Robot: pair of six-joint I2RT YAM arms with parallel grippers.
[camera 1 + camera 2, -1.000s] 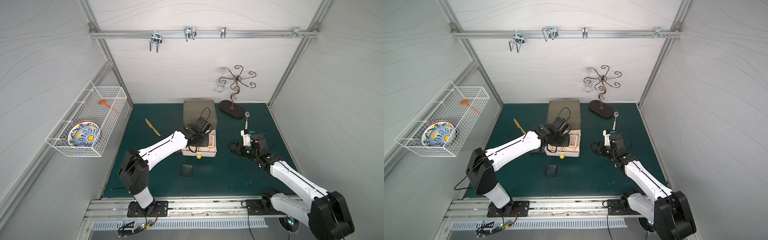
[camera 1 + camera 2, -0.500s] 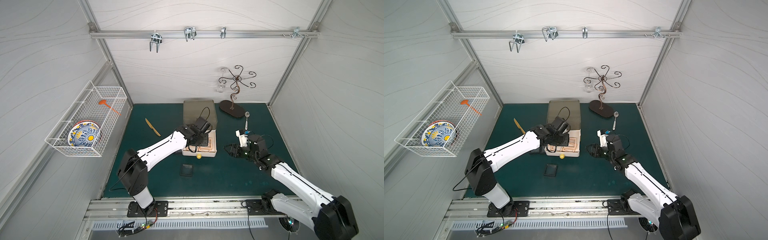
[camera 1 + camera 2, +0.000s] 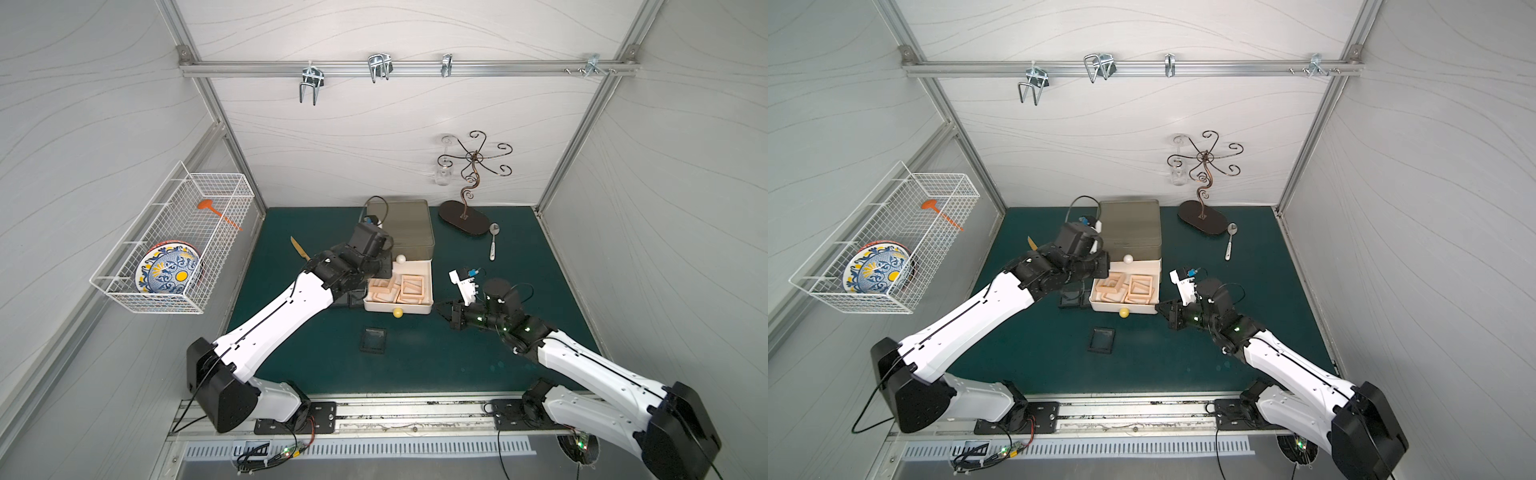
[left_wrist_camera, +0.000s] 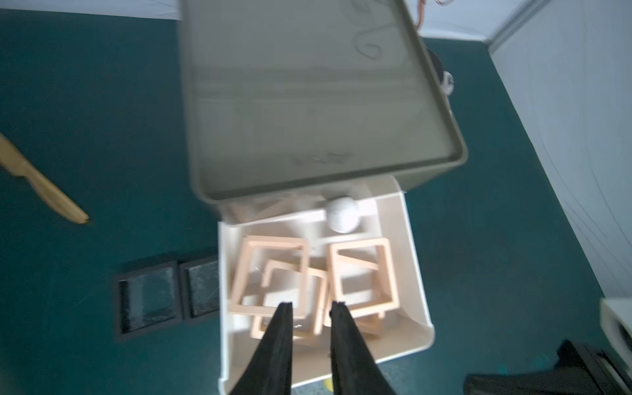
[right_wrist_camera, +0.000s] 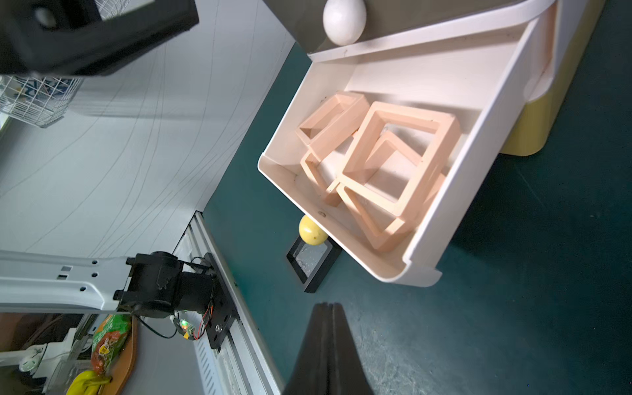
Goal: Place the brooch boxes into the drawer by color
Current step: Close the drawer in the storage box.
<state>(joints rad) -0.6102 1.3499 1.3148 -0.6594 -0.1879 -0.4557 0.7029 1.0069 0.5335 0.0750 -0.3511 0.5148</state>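
The drawer chest (image 3: 409, 227) has its olive-grey top tier shut and its white middle drawer (image 4: 420, 273) pulled out. Several beige brooch boxes (image 4: 270, 277) lie jumbled inside it. My left gripper (image 4: 310, 304) hovers over that drawer's front part, open by a narrow gap with nothing between its fingers. Two black brooch boxes (image 4: 164, 297) sit on the mat beside the drawer, and a third (image 3: 372, 340) lies in front of it. My right gripper (image 5: 327, 304) is shut and empty, low over the mat by the drawer's front right corner (image 3: 430, 307).
A yellow ball knob (image 3: 398, 312) shows under the white drawer's front, and a white knob (image 3: 400, 259) above it. A wire jewellery stand (image 3: 464, 216) and spoon (image 3: 493, 241) stand at the back right. A wooden knife (image 3: 300, 248) lies back left. A wire basket (image 3: 174, 241) hangs on the left wall.
My right gripper has closed and swung left toward the drawer's front right corner. The left gripper has parted slightly and moved left toward the open drawer's left edge.
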